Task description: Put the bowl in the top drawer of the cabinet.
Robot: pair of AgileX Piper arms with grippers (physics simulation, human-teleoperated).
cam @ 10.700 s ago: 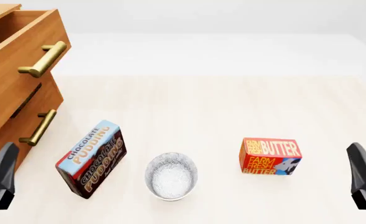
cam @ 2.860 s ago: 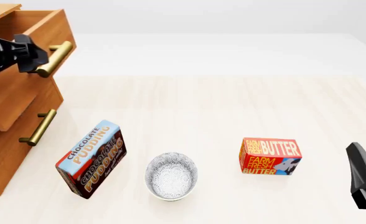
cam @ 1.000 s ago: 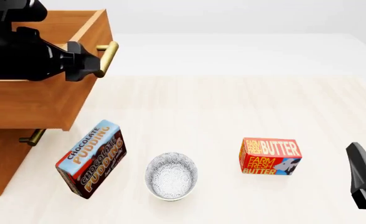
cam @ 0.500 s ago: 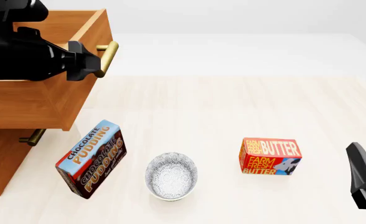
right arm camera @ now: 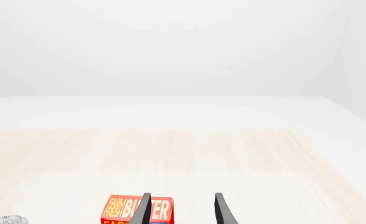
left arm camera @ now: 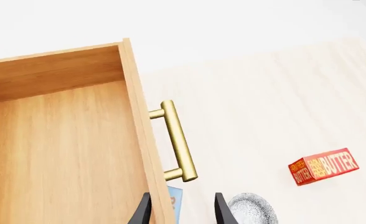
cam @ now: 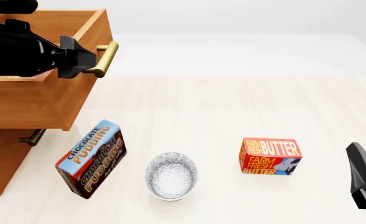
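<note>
Front view: left gripper (cam: pixel 77 57), fingers apart, upper left above open light-brown wooden top drawer (cam: pixel 43 100); right gripper (right arm camera: pixel 180 209) parted; approach speckled white ceramic bowl (cam: pixel 171 176) rim vertically.

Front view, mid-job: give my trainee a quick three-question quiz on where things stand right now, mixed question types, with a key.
1. True or false: the bowl already lies inside the top drawer.
2. Multiple choice: what stands directly to the left of the bowl in the front view? A) the butter box B) the chocolate pudding box C) the lower drawer's handle
3. Fill in: the left gripper is up beside the top drawer's brass ____.

Key: 1 false, it sits on the table. 2 B. 3 handle.
</note>
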